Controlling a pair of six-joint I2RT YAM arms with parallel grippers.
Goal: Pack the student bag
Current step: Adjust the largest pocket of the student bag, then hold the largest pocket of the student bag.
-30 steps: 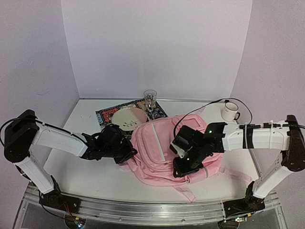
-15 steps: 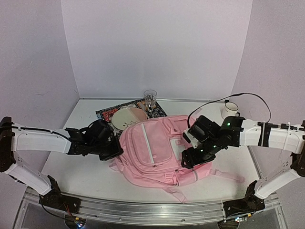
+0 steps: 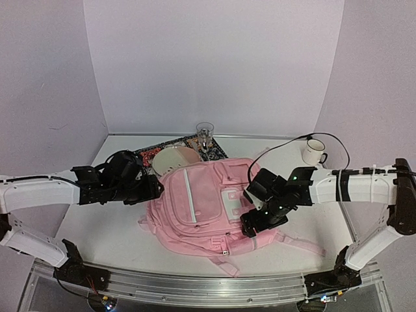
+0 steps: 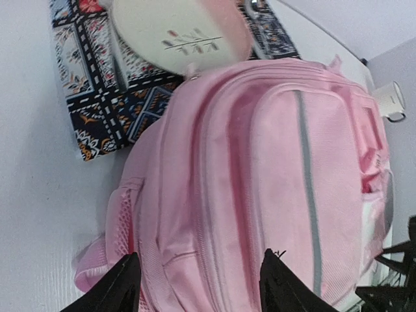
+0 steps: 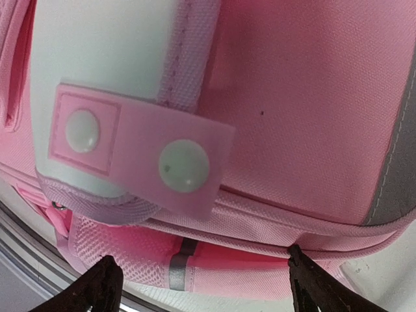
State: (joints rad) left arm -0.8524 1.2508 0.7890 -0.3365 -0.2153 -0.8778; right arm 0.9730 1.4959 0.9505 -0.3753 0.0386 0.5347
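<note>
Shifted leftward since a second ago, the student bag (image 3: 201, 208) now lies flatter in the middle of the desk (image 3: 110, 227). Its front faces up, its top points toward the far edge and its straps trail toward the near edge. A small white patch (image 3: 231, 197) with two snaps sits on its right half.

Only the left arm has swung outward with it. The left end effector (image 3: 156, 190) is now just beside the bag's left side; in the wrist view its fingers stand apart with nothing pinched between them, so it is released. The right end effector (image 3: 250, 226) hovers close over the bag's right near part, below the white patch. Its fingers are spread wide and grasp nothing.

A patterned mat (image 3: 144, 155) lies along the far edge, left of the middle, partly covered by the bag. A pale plate (image 3: 170, 159) rests on it, right against the bag's top. A white mug (image 3: 314, 152) stands near the far right corner, well apart from the bag. A clear glass (image 3: 205, 135) stands at the far edge, by the mat's far right corner.
</note>
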